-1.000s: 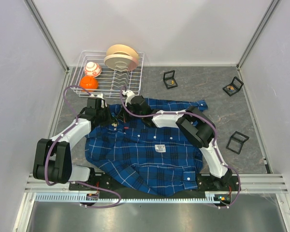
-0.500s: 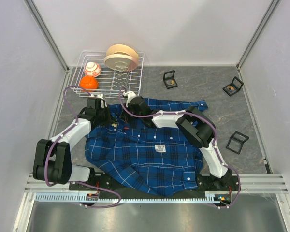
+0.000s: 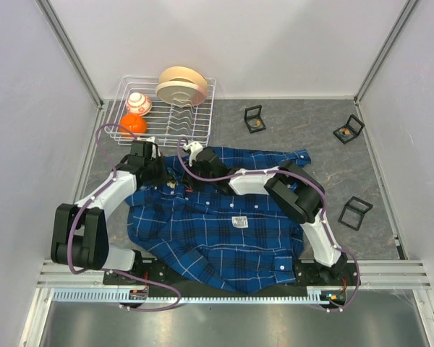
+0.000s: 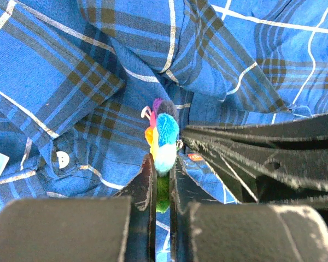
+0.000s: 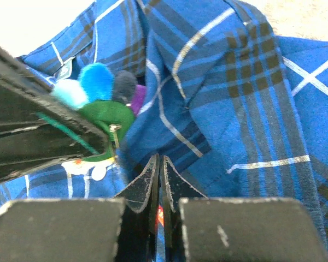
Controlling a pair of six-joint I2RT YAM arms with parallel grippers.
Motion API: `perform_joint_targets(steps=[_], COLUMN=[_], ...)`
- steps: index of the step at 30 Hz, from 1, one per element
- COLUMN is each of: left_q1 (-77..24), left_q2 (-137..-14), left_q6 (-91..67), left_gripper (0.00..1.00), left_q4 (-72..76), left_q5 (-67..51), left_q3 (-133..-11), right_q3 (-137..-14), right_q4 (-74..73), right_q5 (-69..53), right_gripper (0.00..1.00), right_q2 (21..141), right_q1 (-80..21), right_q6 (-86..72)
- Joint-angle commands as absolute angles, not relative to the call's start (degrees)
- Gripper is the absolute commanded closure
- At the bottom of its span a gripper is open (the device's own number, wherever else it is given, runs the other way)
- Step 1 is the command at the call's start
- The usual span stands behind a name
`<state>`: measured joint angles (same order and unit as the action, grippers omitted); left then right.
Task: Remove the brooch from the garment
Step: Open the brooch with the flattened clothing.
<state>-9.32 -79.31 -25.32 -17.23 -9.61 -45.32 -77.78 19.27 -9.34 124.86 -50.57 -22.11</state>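
The garment (image 3: 217,231) is a dark-blue plaid shirt spread on the table, also seen in the left wrist view (image 4: 60,98) and the right wrist view (image 5: 235,109). The brooch (image 4: 165,136) is a fluffy cluster of light-blue, blue, grey, purple, orange and green pom-poms near the collar; its metal pin shows in the right wrist view (image 5: 101,93). My left gripper (image 4: 162,164) (image 3: 168,177) is shut on the brooch. My right gripper (image 5: 159,161) (image 3: 186,178) is shut on a fold of the garment right beside the brooch. The two grippers' fingers nearly touch.
A white wire dish rack (image 3: 195,119) stands at the back left with beige bowls (image 3: 181,84), an orange bowl (image 3: 133,124) and a white-orange bowl (image 3: 138,103). Three small black open boxes lie at the back (image 3: 254,119), far right (image 3: 348,130) and right (image 3: 355,212).
The left wrist has shifted slightly up and away from the shirt's middle, with the brooch in its jaws. The right gripper has shifted slightly toward the front.
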Motion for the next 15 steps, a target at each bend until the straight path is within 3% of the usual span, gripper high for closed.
perform_joint_targets(steps=[1,15], left_q1=[-9.05,-9.05], left_q2=[-82.52,-85.52], left_q6=[-23.91,-23.03], left_gripper=[0.98,0.98], left_q4=[-21.18,-25.31], left_q5=[-11.42,-12.92], left_q3=[-50.27,-54.14], right_q3=[-79.36,-81.21], right_q4=[20.84,19.25], right_q5=[-8.18,-5.28], right_gripper=[0.92,0.95], right_q2=[121.38,121.55], right_q1=[-52.03,-55.90], right_q6=[-18.46,-11.60])
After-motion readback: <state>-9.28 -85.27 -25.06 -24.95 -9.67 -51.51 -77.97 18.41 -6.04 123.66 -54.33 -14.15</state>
